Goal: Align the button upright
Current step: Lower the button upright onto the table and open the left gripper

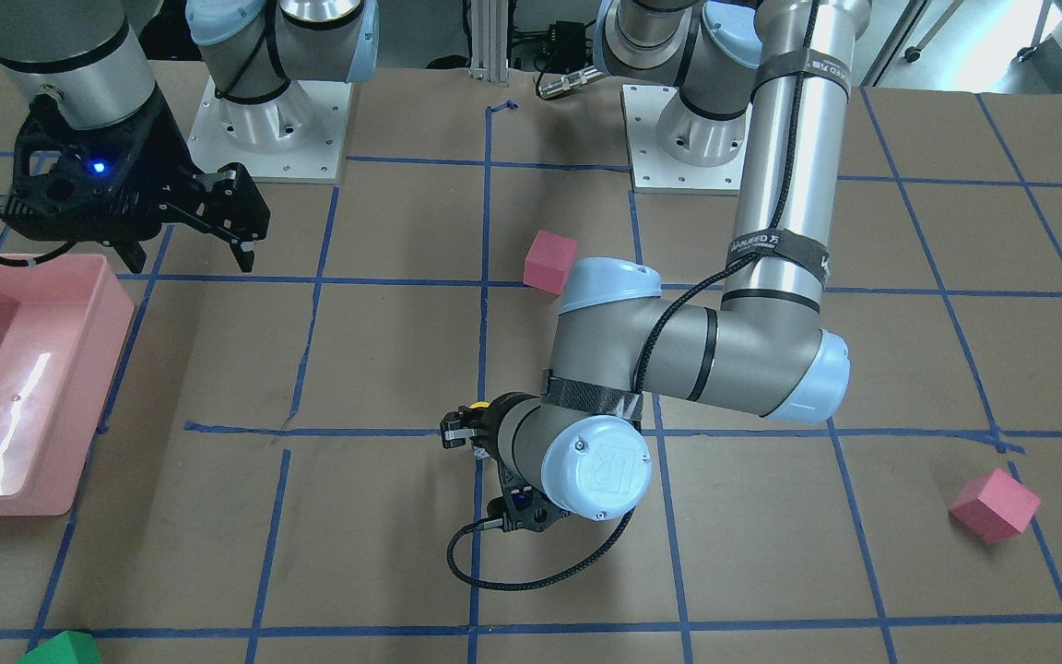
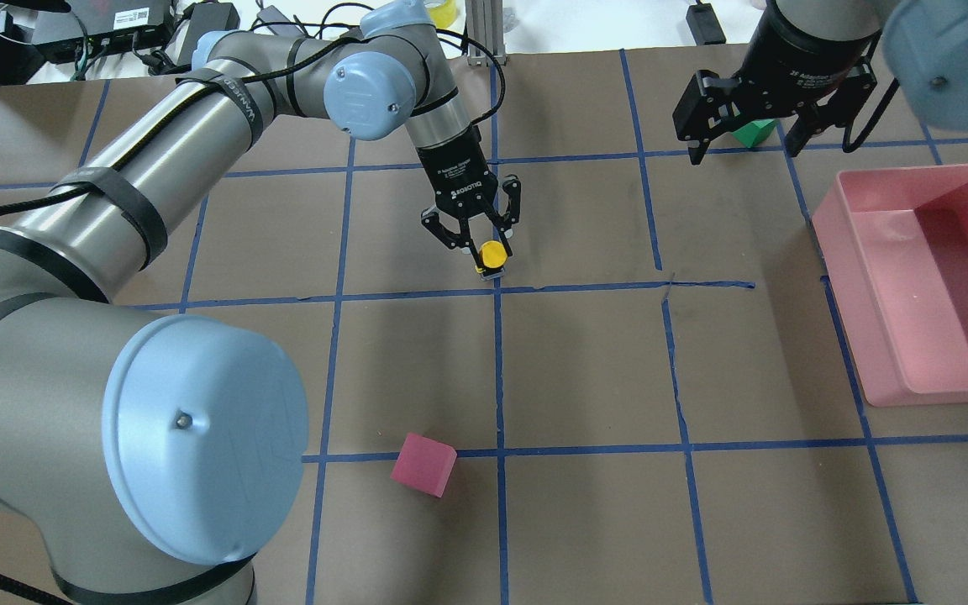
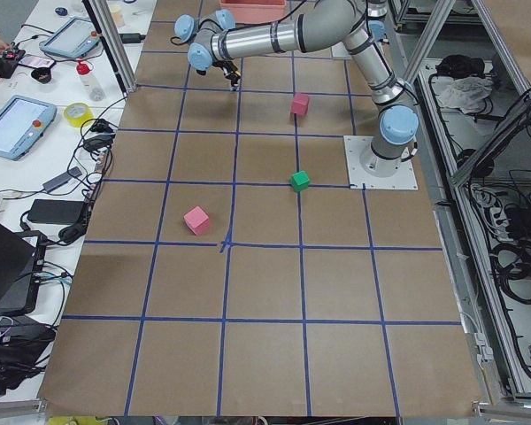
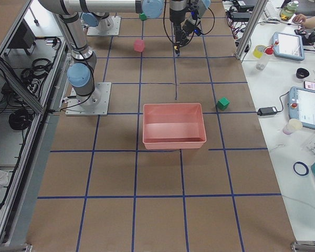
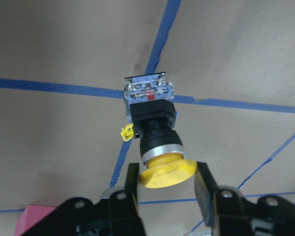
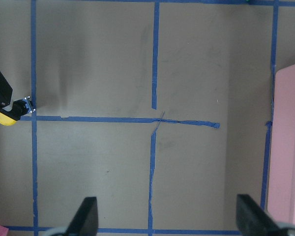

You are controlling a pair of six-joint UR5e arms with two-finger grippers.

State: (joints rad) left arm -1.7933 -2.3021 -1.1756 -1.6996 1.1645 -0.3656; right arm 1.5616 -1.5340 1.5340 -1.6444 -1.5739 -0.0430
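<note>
The button (image 5: pixel 155 132) has a yellow mushroom cap, a black body and a grey-white base. Its base rests on the brown paper at a blue tape crossing, and the cap leans toward the wrist camera. My left gripper (image 5: pixel 167 172) is shut on the cap, one finger on each side. From overhead the button (image 2: pixel 493 255) sits between the fingers of the left gripper (image 2: pixel 491 249) near the table's middle. In the front view only a bit of the yellow cap (image 1: pixel 477 404) shows behind the wrist. My right gripper (image 2: pixel 744 144) hovers open and empty at the far right.
A pink bin (image 2: pixel 844 290) stands at the right. A green cube (image 2: pixel 754 132) lies beyond the right gripper. One pink cube (image 2: pixel 423 464) lies toward the near side. Another pink cube (image 1: pixel 995 504) lies far out on my left.
</note>
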